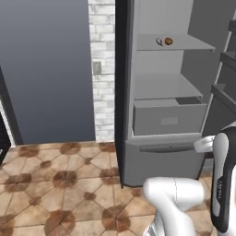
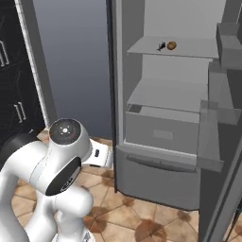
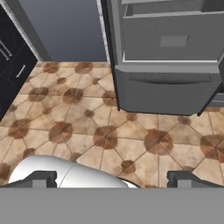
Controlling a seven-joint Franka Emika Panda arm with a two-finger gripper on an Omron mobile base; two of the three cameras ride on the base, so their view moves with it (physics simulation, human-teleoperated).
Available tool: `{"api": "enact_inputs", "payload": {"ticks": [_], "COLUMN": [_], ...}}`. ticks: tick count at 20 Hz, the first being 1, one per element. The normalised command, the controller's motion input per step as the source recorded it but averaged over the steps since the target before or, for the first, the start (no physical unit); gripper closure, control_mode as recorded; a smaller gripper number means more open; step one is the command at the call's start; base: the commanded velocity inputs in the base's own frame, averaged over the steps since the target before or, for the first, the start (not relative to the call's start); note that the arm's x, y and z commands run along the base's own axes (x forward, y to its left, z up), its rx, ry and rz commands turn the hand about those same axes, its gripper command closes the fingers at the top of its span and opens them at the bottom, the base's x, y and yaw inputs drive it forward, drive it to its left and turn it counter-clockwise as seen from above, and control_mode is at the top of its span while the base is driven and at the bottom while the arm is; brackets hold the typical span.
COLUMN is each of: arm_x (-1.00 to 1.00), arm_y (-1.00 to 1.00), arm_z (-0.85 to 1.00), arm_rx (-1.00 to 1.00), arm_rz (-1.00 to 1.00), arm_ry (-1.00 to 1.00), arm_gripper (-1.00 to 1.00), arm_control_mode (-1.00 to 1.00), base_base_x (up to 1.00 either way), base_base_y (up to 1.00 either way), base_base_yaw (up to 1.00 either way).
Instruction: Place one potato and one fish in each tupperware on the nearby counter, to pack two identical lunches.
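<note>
A brown potato (image 1: 168, 41) lies on the upper shelf of the open fridge, with a small grey fish (image 1: 159, 41) right beside it on its left. Both appear again in the right base view, potato (image 2: 172, 45) and fish (image 2: 161, 46). My gripper (image 3: 113, 179) hangs low in front of the fridge and points down at the tiled floor. Its fingertips (image 3: 41, 178) stand wide apart, open, with nothing between them. It is far below the shelf with the food. The tupperware and the counter are out of view.
The tall grey fridge (image 1: 166, 115) stands open, with bare shelves, a drawer (image 3: 173, 39) and a lower freezer front (image 3: 166, 89). Its door with bins (image 2: 220, 108) swings out on the right. Dark cabinets (image 3: 13, 65) stand at the left. Brown tiled floor (image 1: 55, 184) lies between.
</note>
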Motion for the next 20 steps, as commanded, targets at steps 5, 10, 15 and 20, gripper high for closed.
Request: {"api": "enact_inputs", "payload": {"ticks": [5,10,15,20], "arm_x": [0.0,0.0,0.0,0.0], "arm_y": [0.0,0.0,0.0,0.0], "arm_z": [0.0,0.0,0.0,0.0], "arm_rx": [0.0,0.0,0.0,0.0], "arm_rz": [0.0,0.0,0.0,0.0], "arm_ry": [0.0,0.0,0.0,0.0], "arm_gripper": [-1.0,-1.0,-1.0,-1.0], "arm_control_mode": [1.0,1.0,1.0,1.0], "base_base_x": [0.13,0.35,0.73,0.94], "base_base_y": [-0.01,-0.28,-0.29,-0.13], "base_base_yaw": [0.11,-0.04,-0.22,-0.23]}}
